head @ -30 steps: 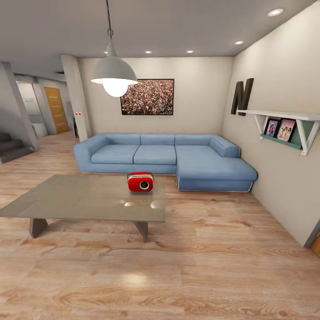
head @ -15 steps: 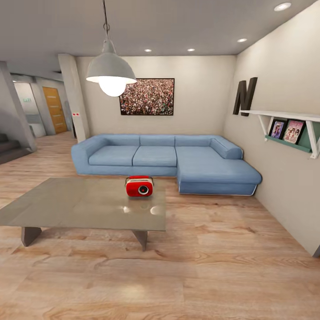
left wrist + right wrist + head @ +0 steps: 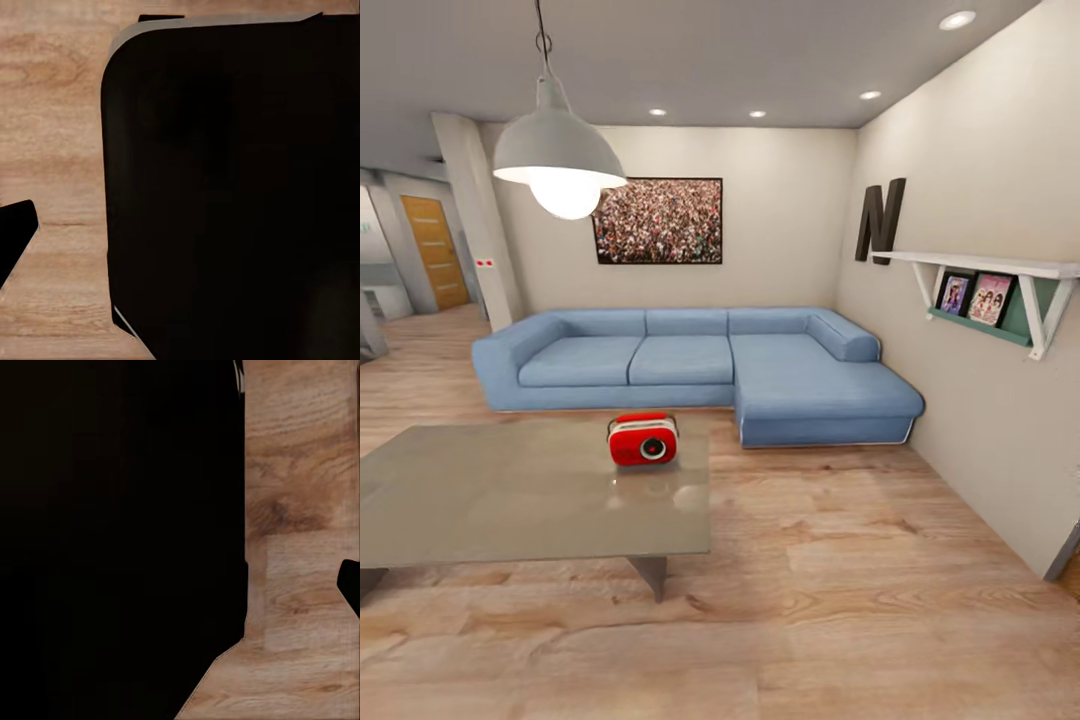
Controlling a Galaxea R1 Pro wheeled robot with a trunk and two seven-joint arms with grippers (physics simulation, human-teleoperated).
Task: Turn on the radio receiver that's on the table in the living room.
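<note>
1. Far left: hallway w/ an orange-wood door [image 3: 426,250]; light wood plank floor [image 3: 840,600] runs on into the living room.
2. Coffee table [image 3: 480,500], long low grey-brown top, fills the lower left of the head view; long axis runs left-right across the view.
3. Radio receiver [image 3: 643,440] stands upright on the table's far right corner, dial face toward the camera, red handle on top. Nothing else on the table.
4. Above: white dome pendant lamp [image 3: 557,155], lit. Behind: blue L-shaped sofa [image 3: 700,360], framed crowd picture [image 3: 658,220] on the back wall.
5. Right wall: black letter N [image 3: 880,220], then a white shelf [image 3: 1000,268] holding two small framed photos [image 3: 973,296].
6. Key relation: radio lies ahead and somewhat left of view centre, well apart from the robot, so prob. the left arm is the nearer one; base needs to close in first.
7. Grippers: wrist views give dark robot bodywork over plank floor; can't tell if either pair of fingers is apart or together.
</note>
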